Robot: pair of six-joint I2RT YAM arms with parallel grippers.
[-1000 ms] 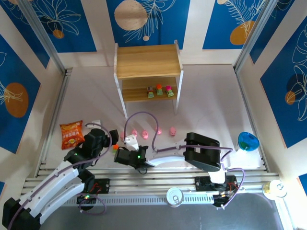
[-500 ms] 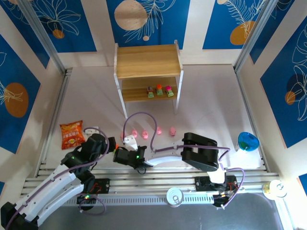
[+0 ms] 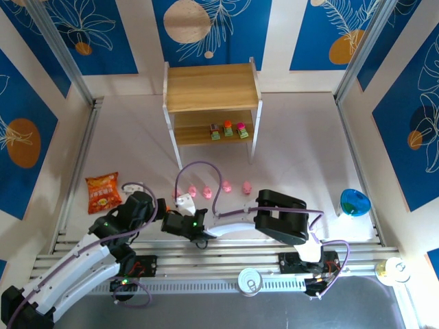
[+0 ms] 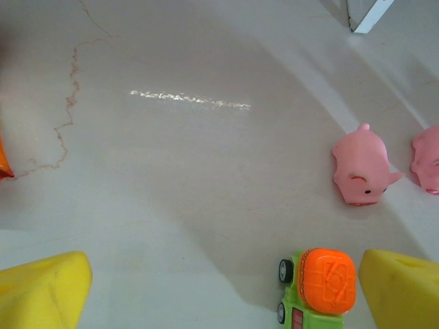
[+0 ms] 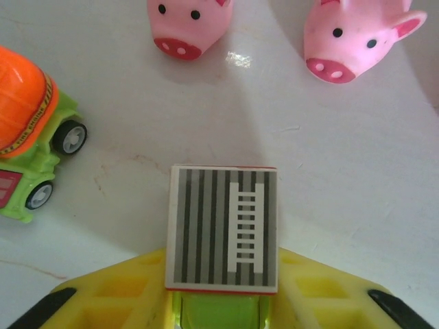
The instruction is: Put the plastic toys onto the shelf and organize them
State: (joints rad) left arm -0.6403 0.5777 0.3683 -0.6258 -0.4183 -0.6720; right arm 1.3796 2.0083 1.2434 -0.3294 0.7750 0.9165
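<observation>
A small ladder truck [image 5: 223, 219] is being gripped between the narrowed yellow fingers [image 5: 123, 295] of the right tool [image 5: 223, 277]. Its long axis is being pointed straight out ahead of the tool. A white ladder is being shown along that axis on its grey-striped, red-edged roof.

Ahead of this tool, a pink pig [image 5: 188, 24] and a second pig [image 5: 357, 38] are being seen on the white tabletop [image 5: 357, 171], snouts turned back toward the tool. To the tool's left, an orange-drummed mixer truck [image 5: 27, 130] is being seen on its wheels, its length tilted slightly off the ladder truck's.

The left tool [image 4: 226, 295] is being held wide open, with the mixer truck just beside one finger.

Far ahead of both tools, three blocky toys [image 3: 228, 129] are being shown in a row on the lower tier of the shelf [image 3: 211, 88].
</observation>
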